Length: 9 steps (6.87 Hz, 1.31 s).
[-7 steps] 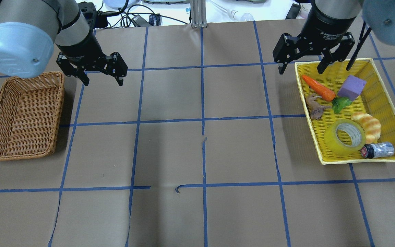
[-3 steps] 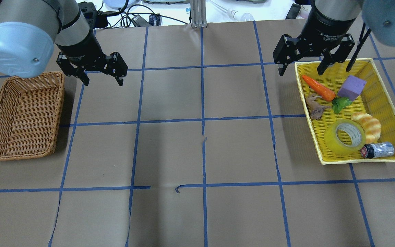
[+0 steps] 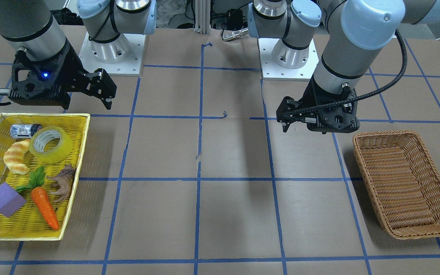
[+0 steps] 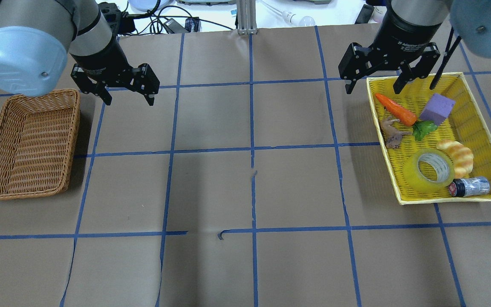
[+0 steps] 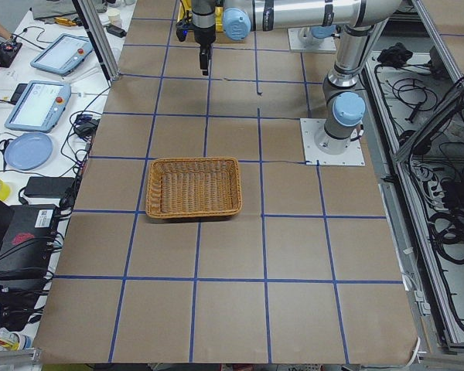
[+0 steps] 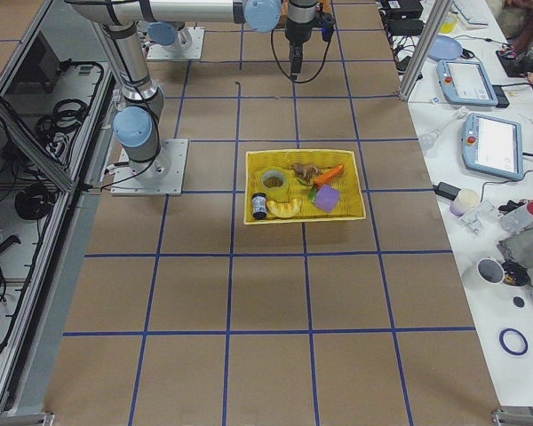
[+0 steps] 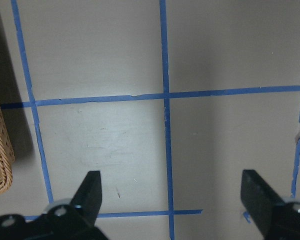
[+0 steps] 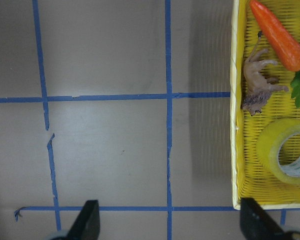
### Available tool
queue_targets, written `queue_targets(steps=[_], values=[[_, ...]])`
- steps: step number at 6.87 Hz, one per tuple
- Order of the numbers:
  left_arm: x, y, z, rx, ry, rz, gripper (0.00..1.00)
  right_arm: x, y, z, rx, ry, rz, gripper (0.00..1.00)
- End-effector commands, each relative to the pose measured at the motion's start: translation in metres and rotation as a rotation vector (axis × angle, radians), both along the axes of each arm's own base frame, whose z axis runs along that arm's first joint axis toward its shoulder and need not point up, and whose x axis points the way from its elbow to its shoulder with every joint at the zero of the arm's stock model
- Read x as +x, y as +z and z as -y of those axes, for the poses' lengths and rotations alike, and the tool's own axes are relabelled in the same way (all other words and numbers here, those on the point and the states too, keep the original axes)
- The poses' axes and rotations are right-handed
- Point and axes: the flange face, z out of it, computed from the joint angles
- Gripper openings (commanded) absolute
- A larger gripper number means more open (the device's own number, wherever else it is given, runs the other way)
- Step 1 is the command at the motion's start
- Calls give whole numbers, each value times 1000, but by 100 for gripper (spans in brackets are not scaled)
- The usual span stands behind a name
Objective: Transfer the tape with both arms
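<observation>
The tape (image 4: 428, 170), a translucent yellow roll with a white core, lies flat in the yellow tray (image 4: 454, 198) on the right. It also shows in the front view (image 3: 50, 144) and at the right edge of the right wrist view (image 8: 285, 157). My right gripper (image 4: 372, 90) is open and empty, held above the tray's far left corner, well apart from the tape. My left gripper (image 4: 130, 102) is open and empty, above the table just right of the wicker basket (image 4: 74, 140). Both wrist views show the fingers wide apart over bare table.
The tray also holds a carrot (image 4: 397, 110), a purple block (image 4: 437, 108), a lion toy (image 4: 392, 132), a striped croissant toy (image 4: 456, 157) beside the tape and a small bottle (image 4: 469, 186). The wicker basket has nothing in it. Brown paper with blue tape lines covers the table.
My left gripper has not moved. The right gripper has barely moved. Both stay open.
</observation>
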Motion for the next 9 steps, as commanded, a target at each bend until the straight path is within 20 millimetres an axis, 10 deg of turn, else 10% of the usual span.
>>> queue_targets(steps=[1, 6, 9], values=[[0, 0, 0, -1, 0, 0, 100, 0, -1, -1, 7, -1, 2, 100], [1, 0, 0, 1, 0, 1, 100, -9, -2, 3, -3, -18, -15, 100], [1, 0, -1, -1, 0, 1, 100, -129, -60, 16, 100, -208, -81, 100]])
